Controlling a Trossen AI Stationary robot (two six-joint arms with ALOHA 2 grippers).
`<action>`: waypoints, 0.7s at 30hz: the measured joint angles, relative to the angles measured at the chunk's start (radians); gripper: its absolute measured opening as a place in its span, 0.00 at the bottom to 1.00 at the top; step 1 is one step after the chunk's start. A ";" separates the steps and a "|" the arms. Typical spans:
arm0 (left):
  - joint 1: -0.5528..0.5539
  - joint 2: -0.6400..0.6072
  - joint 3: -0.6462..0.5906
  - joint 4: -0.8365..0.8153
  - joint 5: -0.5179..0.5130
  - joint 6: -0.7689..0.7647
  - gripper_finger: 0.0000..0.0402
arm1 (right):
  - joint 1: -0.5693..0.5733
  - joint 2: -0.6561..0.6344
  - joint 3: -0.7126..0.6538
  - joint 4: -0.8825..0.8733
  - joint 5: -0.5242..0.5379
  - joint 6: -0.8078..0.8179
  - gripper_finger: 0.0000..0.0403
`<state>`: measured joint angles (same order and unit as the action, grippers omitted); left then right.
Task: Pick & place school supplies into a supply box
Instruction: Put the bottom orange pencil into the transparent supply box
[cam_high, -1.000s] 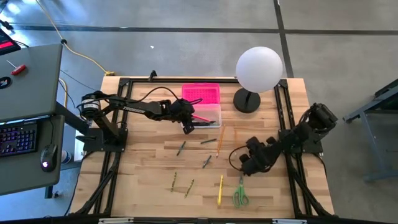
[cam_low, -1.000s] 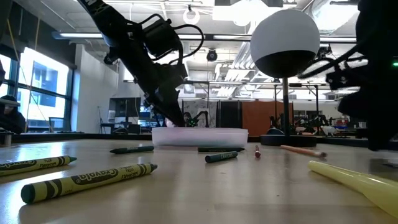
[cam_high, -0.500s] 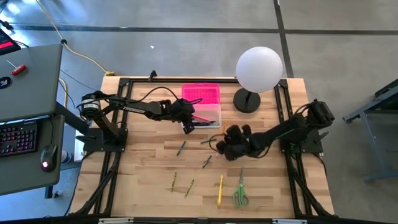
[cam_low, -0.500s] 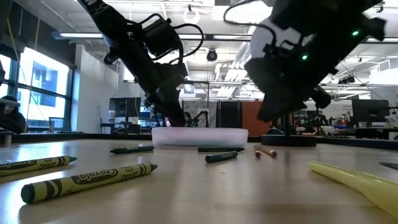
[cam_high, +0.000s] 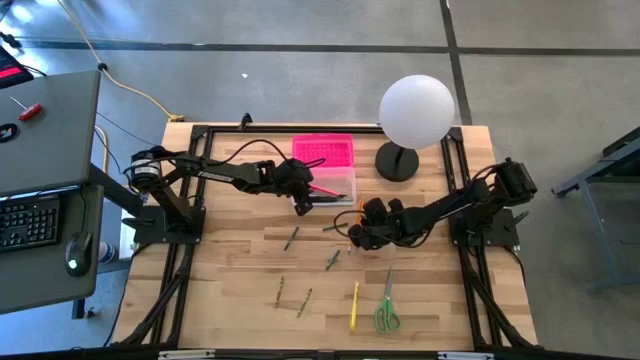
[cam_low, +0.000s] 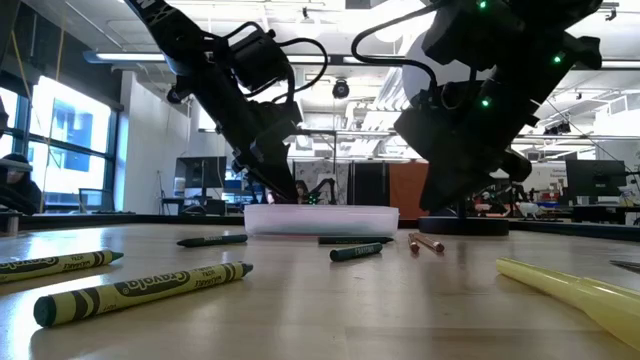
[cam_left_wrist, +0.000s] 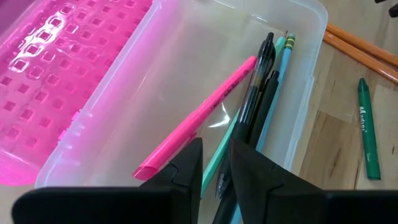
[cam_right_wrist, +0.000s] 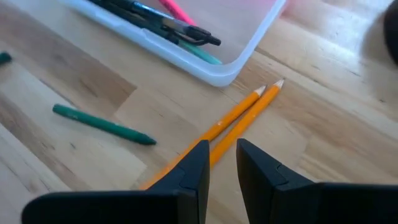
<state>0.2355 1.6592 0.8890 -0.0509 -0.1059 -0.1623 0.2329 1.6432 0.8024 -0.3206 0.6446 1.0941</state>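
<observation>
The supply box (cam_high: 335, 187) is a clear tray with its pink lid (cam_high: 323, 152) swung open behind it. A pink highlighter (cam_left_wrist: 205, 112), a black pen (cam_left_wrist: 252, 93) and a teal pencil (cam_left_wrist: 277, 87) lie inside. My left gripper (cam_left_wrist: 214, 177) hovers over the box's near end, its fingers a narrow gap apart above these pens. Two orange pencils (cam_right_wrist: 239, 121) lie side by side on the table just off the box's corner. My right gripper (cam_right_wrist: 222, 168) stands over their lower part, slanting down, fingers slightly apart. In the low view it (cam_low: 445, 200) is above the pencils (cam_low: 427, 242).
Green crayons (cam_high: 291, 238) (cam_high: 333, 260) lie mid-table, with olive crayons (cam_high: 280, 291) (cam_high: 304, 299), a yellow highlighter (cam_high: 354, 306) and green-handled scissors (cam_high: 386, 311) nearer the front edge. A white globe lamp (cam_high: 415, 112) stands at the far right, beside the box.
My right gripper has swung from the near right toward the table's left and far side, turning at the wrist, and now stands over the orange pencils next to the box. Its finger gap looks unchanged. My left gripper has stayed over the box.
</observation>
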 joint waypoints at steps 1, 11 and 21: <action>0.000 0.000 0.000 0.000 0.000 0.000 0.28 | -0.004 0.000 0.000 0.000 -0.013 -0.001 0.15; 0.000 0.000 0.000 0.000 0.001 0.000 0.28 | -0.046 0.077 0.001 0.011 -0.093 0.013 0.15; 0.000 0.000 0.000 -0.002 0.001 0.000 0.28 | -0.059 0.084 0.001 -0.037 -0.055 0.092 0.15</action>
<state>0.2352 1.6592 0.8890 -0.0528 -0.1050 -0.1623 0.1738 1.7268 0.8033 -0.3578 0.5900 1.1860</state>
